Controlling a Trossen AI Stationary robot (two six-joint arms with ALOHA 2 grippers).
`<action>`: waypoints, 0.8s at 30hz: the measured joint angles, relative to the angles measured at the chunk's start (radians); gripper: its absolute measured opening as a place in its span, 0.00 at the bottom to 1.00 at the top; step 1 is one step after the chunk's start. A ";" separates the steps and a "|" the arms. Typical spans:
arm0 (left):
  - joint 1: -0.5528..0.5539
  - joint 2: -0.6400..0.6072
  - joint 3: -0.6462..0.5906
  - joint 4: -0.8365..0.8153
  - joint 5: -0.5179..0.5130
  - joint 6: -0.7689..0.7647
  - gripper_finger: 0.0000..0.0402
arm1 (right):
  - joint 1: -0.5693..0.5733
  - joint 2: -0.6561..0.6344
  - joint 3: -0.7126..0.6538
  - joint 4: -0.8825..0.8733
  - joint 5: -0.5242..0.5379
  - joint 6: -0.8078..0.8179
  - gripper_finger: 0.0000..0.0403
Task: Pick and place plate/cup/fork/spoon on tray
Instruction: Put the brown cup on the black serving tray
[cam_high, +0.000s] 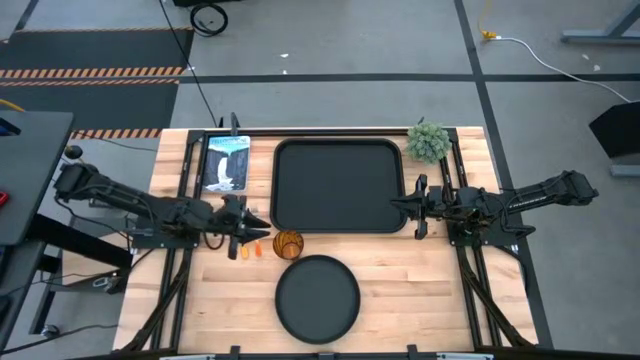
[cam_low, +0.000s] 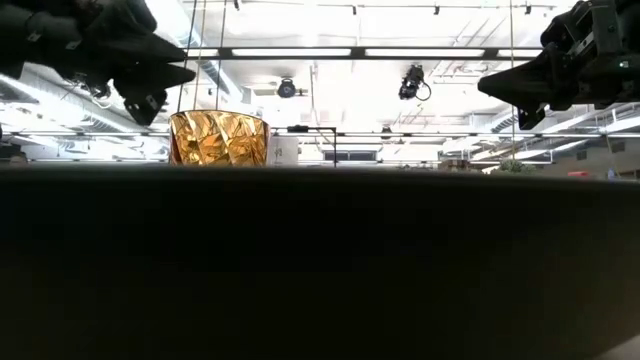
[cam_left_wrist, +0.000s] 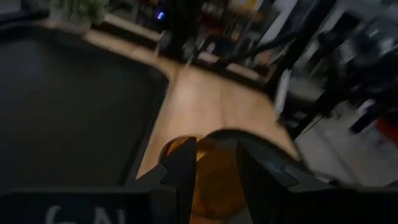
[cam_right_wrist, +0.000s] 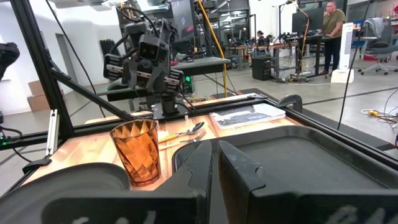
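Observation:
The amber cup (cam_high: 288, 244) stands upright on the wooden table between the black tray (cam_high: 340, 185) and the round black plate (cam_high: 318, 298). The fork and spoon (cam_high: 248, 249) lie on the table just left of the cup; the spoon's bowl shows in the right wrist view (cam_right_wrist: 197, 127). My left gripper (cam_high: 262, 228) hovers above the utensils, left of the cup, open and empty; the cup shows beyond its fingers (cam_left_wrist: 214, 180). My right gripper (cam_high: 398, 205) hangs shut and empty over the tray's right rim.
A small green potted plant (cam_high: 428, 140) stands at the tray's far right corner. A printed picture card (cam_high: 226, 163) lies left of the tray. Black frame rails run along both table sides. People stand in the room behind (cam_right_wrist: 333, 25).

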 joint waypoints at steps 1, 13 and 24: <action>0.001 0.017 0.021 -0.042 -0.007 0.000 0.30 | 0.000 0.000 0.000 0.000 0.000 0.000 0.08; 0.016 0.251 0.334 -0.474 -0.030 -0.016 0.53 | 0.000 0.000 0.000 0.001 0.000 0.000 0.08; 0.098 0.437 0.517 -0.651 0.053 0.023 0.57 | 0.000 0.000 0.000 0.001 0.000 0.000 0.08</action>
